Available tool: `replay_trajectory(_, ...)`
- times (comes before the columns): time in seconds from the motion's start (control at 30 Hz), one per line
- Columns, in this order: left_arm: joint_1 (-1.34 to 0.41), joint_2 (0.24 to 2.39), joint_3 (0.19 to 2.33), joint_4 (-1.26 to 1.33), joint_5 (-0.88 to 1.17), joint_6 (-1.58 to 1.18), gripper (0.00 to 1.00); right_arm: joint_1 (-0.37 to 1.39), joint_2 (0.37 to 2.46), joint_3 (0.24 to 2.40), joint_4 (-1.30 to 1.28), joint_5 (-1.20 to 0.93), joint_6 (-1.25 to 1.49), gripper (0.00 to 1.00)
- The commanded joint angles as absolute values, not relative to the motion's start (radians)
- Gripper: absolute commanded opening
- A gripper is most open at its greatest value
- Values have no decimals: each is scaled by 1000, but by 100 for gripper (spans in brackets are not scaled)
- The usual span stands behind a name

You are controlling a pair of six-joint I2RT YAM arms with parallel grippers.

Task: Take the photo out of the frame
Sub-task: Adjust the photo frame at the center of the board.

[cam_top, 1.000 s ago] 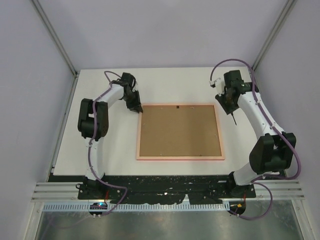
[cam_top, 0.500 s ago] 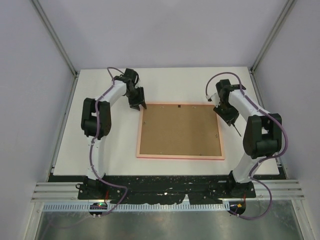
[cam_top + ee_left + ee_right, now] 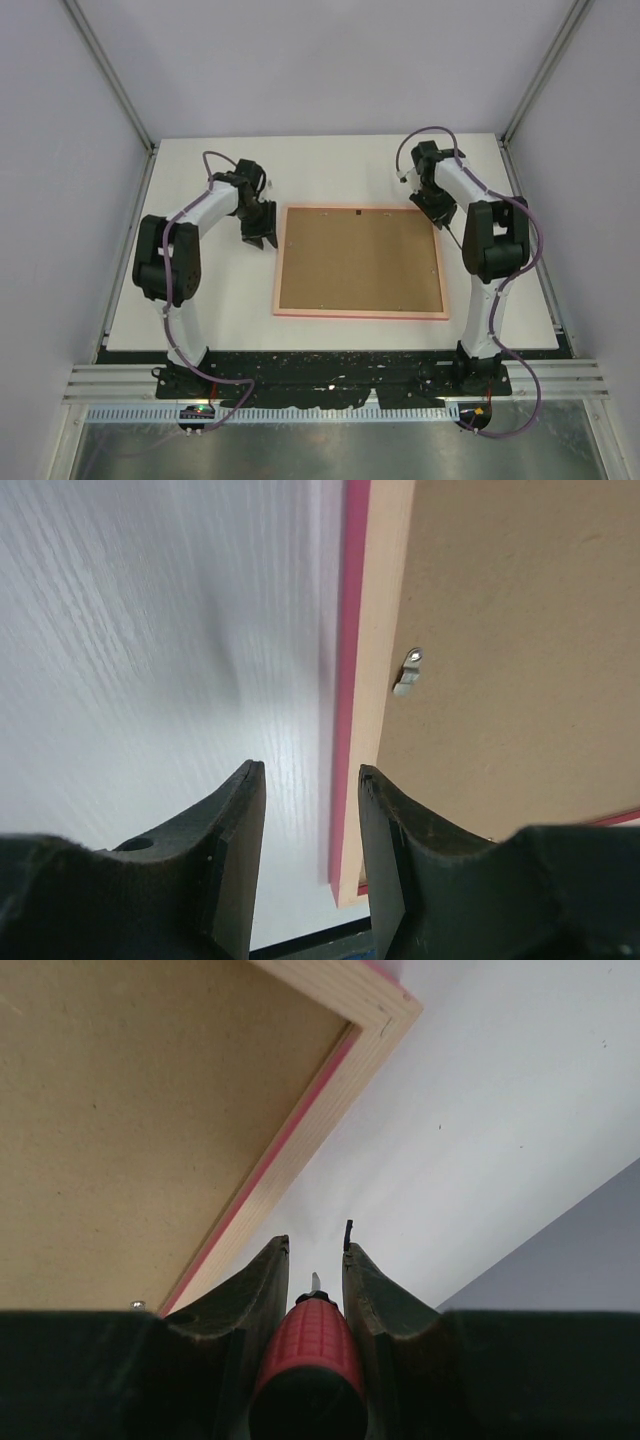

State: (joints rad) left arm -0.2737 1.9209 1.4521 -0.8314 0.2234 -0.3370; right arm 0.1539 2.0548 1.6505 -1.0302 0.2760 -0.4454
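Lying on the surface: a frame, face down, about the middle and a little nearer the near edge than the far one. Its sides run square to the surface's edges.
Frame: a thin pink rim around a plain brown board. The back faces up.
Photo: not visible. The board covers the whole opening of the frame.
Clip: a small metal clip sits on the board close to the frame's left side. It shows in the left wrist view.
Left claw: low over the surface between its left edge and the frame, beside the frame's far-left corner. It is released. Its fingers stand apart with nothing between them, and bare white surface shows in the gap. The frame's pink side runs just beside the right finger. Whether they touch cannot be told.
Right claw: at the frame's far-right corner, on the side toward the surface's right edge. It is clenched on a tool with a red ribbed handle, held lengthwise between the fingers.
Tool tip: a thin metal end pokes out past the fingertips. It points over bare surface just off the frame's wooden rim, apart from the board.
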Motion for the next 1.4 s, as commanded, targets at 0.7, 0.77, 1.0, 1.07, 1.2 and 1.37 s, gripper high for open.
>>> replay_trajectory(0.7, -376, 1967, 1368, -825, 121, -290, 36, 207, 2246, 1901, -1080, 356, -456, 8)
replay_trajectory(0.77, -377, 1982, 1382, -830, 110, -291, 31, 207, 2247, 1898, -1077, 357, -460, 8)
replay_trajectory(1.0, -382, 2052, 1480, -865, 74, -287, 18, 207, 2217, 1821, -1049, 362, -472, 8)
replay_trajectory(1.07, -383, 2075, 1518, -879, 64, -281, 15, 207, 2204, 1789, -1032, 362, -479, 8)
replay_trajectory(1.2, -383, 2124, 1601, -908, 52, -270, 10, 207, 2203, 1755, -1014, 362, -482, 8)
replay_trajectory(1.37, -382, 2193, 1745, -975, 18, -247, 7, 207, 2197, 1720, -1009, 360, -480, 8)
